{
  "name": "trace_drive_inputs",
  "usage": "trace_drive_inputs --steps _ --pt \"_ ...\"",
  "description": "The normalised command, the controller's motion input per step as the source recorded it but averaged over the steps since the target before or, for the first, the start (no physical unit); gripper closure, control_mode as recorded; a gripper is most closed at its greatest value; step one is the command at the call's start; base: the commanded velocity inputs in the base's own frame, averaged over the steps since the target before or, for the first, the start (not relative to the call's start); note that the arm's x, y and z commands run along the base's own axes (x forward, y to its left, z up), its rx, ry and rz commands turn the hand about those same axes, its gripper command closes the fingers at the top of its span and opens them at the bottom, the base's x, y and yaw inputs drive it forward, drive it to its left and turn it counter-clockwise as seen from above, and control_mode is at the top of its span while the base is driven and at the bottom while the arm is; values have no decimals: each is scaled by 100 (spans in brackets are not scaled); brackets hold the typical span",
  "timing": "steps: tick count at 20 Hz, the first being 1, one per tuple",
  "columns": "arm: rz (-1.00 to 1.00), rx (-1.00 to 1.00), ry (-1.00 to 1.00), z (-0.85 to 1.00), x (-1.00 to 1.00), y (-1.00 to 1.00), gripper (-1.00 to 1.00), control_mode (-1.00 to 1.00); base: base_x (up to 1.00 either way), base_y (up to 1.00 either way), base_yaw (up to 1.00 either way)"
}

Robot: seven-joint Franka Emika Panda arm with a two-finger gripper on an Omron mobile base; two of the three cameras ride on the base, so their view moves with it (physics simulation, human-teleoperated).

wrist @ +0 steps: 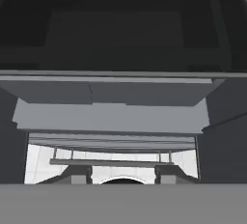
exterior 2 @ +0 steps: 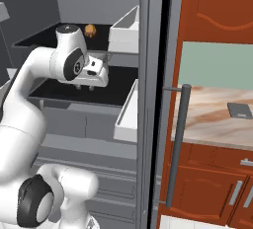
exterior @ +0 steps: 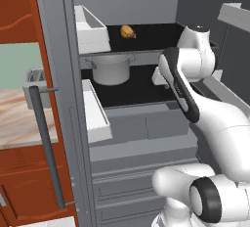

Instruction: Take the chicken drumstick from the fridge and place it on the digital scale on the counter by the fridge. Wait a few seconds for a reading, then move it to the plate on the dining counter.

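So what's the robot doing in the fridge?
The white arm is reaching into the open fridge. Its tool hangs over the lower black shelf, near the grey pot, holding nothing that can be seen. The chicken drumstick lies on the shelf above, untouched. The digital scale waits on the counter beside the fridge, with nothing on it.

The hand (exterior 2: 85, 88) is small and partly masked by the arm; whether its fingers are apart cannot be told. The pot (exterior 2: 101, 59) sits mostly behind the arm. The digital scale (exterior 2: 241, 110) is cut by the picture's edge.
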Motion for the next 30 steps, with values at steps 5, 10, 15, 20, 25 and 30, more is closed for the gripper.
trace_drive_inputs --steps 5,10,15,20,25,30 --pt "3 0 -1 -1 17 1 -100 -100 0 0 0" --pt "24 0 -2 17 0 -10 -100 -100 0 0 0" --pt "-1 -14 1 78 0 26 -100 -100 0 0 0" --pt "-14 -14 0 60 12 56 -100 -100 0 0 0" --pt "-27 -1 -4 25 22 38 -100 -100 0 0 0" --pt "-7 12 -8 2 5 6 -100 -100 0 0 0"
